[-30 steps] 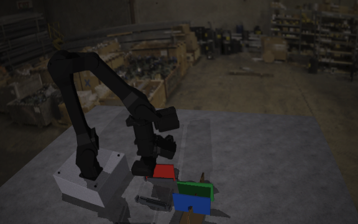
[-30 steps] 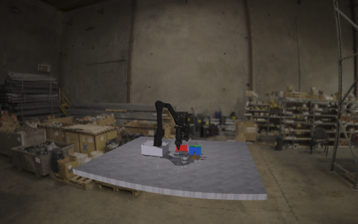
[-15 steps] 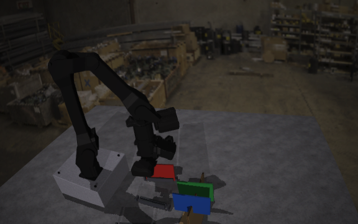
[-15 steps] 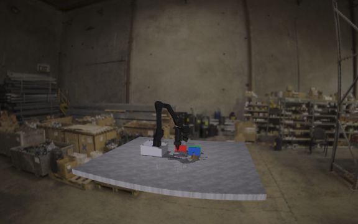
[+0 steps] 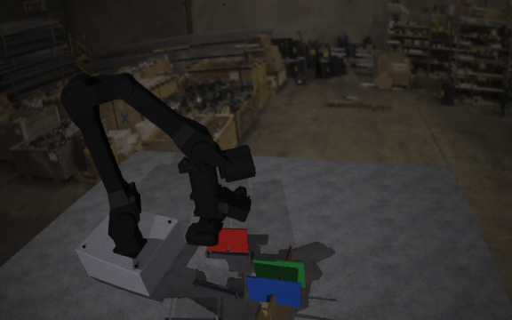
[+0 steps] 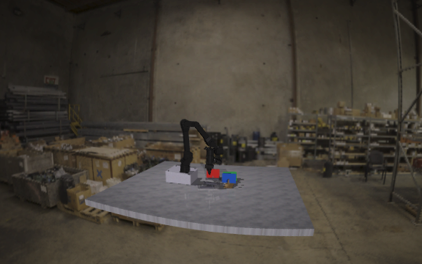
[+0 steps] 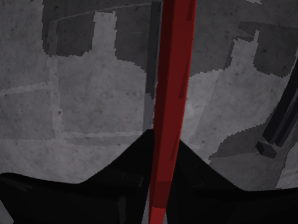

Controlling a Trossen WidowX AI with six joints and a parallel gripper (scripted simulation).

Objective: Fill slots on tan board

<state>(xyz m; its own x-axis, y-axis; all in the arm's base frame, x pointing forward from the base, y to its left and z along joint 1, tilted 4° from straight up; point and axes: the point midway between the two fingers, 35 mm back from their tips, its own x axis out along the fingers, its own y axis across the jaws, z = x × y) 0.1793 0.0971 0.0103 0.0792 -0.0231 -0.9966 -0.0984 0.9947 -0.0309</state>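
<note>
My fingers clamp the upright red rectangular board — edge-on, presumably for lifting — at its holder, roughly ten o'clock from the standing tan board.

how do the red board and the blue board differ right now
The red board is clamped in the gripper; the blue board is not. The red board stands off the tan board, while the blue board sits across it. Both are upright.
</note>
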